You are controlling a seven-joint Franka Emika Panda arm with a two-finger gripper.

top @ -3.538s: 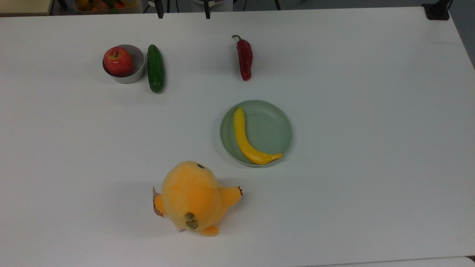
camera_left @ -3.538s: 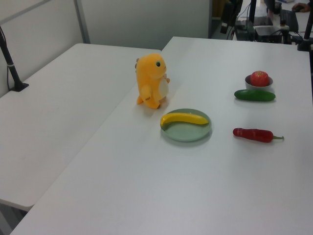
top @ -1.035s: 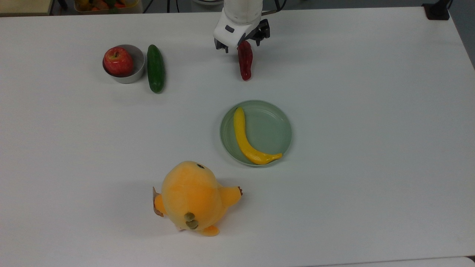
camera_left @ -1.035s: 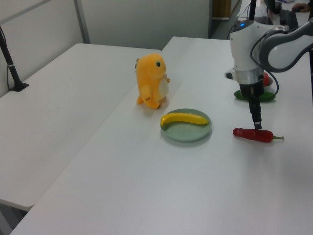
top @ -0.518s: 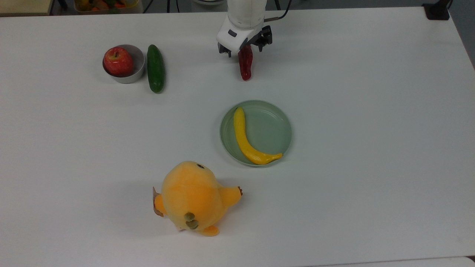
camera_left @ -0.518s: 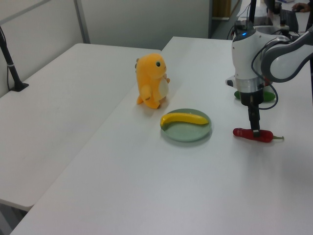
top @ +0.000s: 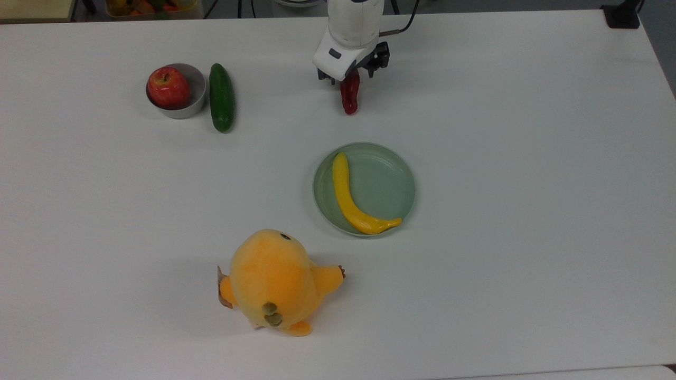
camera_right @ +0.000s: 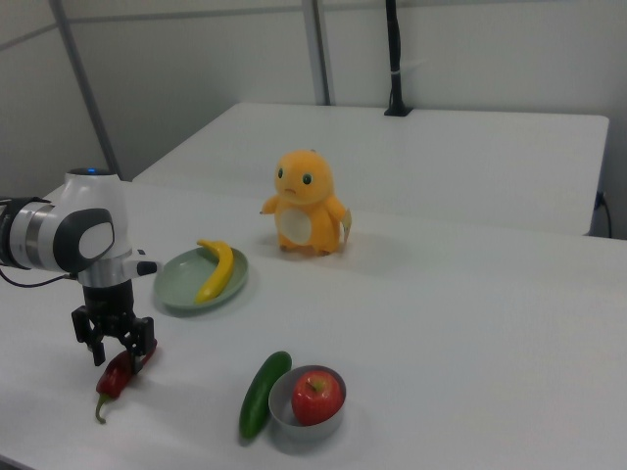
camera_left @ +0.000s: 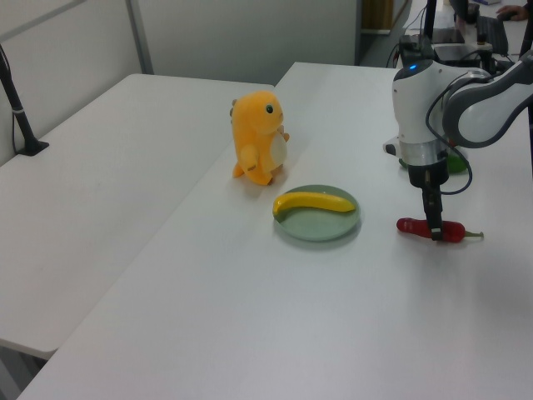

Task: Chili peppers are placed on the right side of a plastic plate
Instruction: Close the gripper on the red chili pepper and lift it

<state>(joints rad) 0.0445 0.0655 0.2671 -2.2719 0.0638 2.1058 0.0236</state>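
Note:
The dark-red chili (top: 349,99) lies on the white table, behind the plate in the top view, its stem end hidden under the arm. My gripper (top: 349,79) is down over the chili's upper half, open, with one finger on each side of it. The right view shows the gripper (camera_right: 120,354) straddling the chili (camera_right: 115,379). In the left view the gripper (camera_left: 433,232) reaches down to the chili (camera_left: 415,226). The sage-green plate (top: 388,182) sits mid-table with a yellow banana-like fruit (top: 348,203) along its left side in the top view.
A red apple (top: 168,87) sits in a small grey bowl (top: 196,84) with a cucumber (top: 222,97) beside it, at the top view's upper left. An orange plush toy (top: 274,282) stands in front of the plate. White table lies to the plate's right in the top view.
The arm came in from the back and lowered over the chili. Over the last second the gripper slid a little further along it and sank lower. The chili has not moved.

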